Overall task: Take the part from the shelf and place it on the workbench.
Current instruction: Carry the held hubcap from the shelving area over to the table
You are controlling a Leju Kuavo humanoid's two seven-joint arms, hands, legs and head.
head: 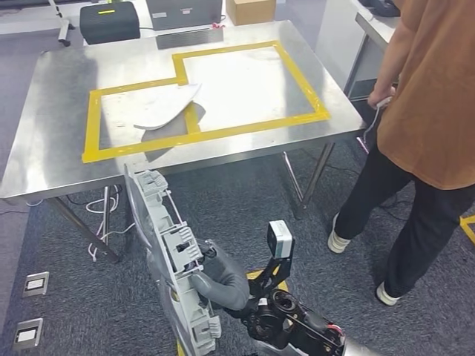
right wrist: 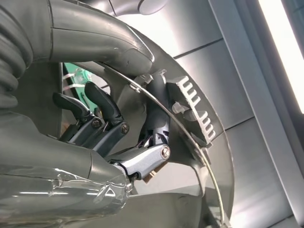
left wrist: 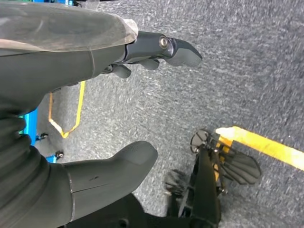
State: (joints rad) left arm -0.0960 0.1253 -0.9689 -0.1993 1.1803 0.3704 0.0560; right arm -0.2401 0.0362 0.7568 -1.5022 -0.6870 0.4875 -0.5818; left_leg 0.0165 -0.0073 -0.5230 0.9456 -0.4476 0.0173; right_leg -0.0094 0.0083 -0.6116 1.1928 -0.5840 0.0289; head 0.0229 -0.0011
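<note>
right robot hand (head: 221, 278): wrapped around the part, thumb over the ribbed inner face, darker fingers (right wrist: 107, 107) curled behind its thin edge. Firm hold.
left robot hand (left wrist: 107, 114): holding nothing; thumb and fingers spread apart, hanging over the grey carpet.
part (head: 168, 252): long grey plastic trim panel with white clips and ribs along its inner side. In my right robot hand, held out in front of me below the table's near edge, long axis running from near my wrist up toward the table. Its far end sits just short of the table edge in the head view; cannot tell whether it touches. Not on the table yet.
part, right wrist view (right wrist: 193, 114): curved edge and a comb-like ribbed clip visible right past my fingers.
table (head: 56, 141): stainless steel, with 2 joined rectangles marked in yellow tape (head: 202, 133).
white piece (head: 168, 107): flat, pale, curved panel lying on the table across the tape line between the 2 rectangles.
person (head: 425, 111): standing at the table's right end, orange top, black trousers, white shoes, a hand at the table corner.
far side: black case (head: 109, 21) and cardboard box (head: 250, 10) beyond the table.
floor (head: 240, 200): grey carpet, 2 floor sockets (head: 30, 308) at lower left, white cables under the table.
</note>
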